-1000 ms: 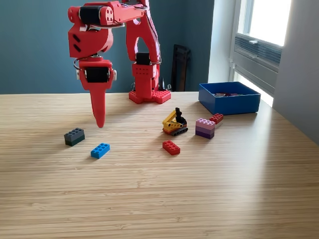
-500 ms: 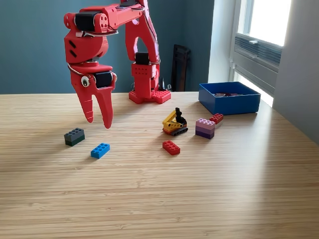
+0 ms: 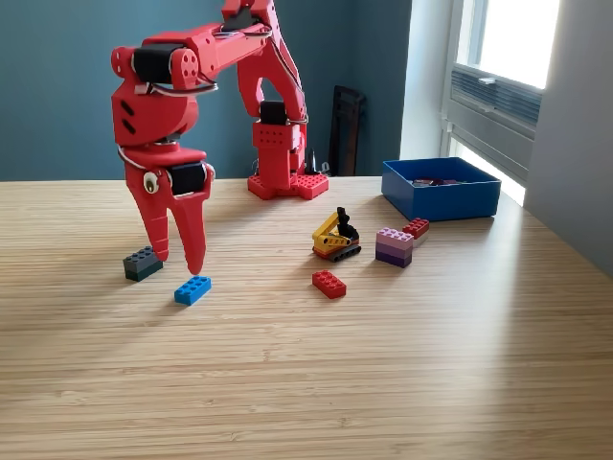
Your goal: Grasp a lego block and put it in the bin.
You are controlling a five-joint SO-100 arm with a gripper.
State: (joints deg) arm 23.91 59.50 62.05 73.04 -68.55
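My red gripper (image 3: 176, 260) hangs open at the exterior view's left, fingertips pointing down just above the table. A small blue lego block (image 3: 192, 289) lies just below and slightly right of the tips. A dark grey block (image 3: 142, 264) sits right behind the left finger. Nothing is between the fingers. The blue bin (image 3: 440, 188) stands at the back right with some bricks inside.
A red brick (image 3: 329, 284) lies mid-table. A yellow and black lego build (image 3: 335, 236), a pink and purple stack (image 3: 394, 246) and another red brick (image 3: 416, 228) lie nearer the bin. The arm's red base (image 3: 287, 182) stands at the back.
The gripper closed partway, swung left and dropped lower, ending close over the blue and dark grey blocks. The blocks have not moved.
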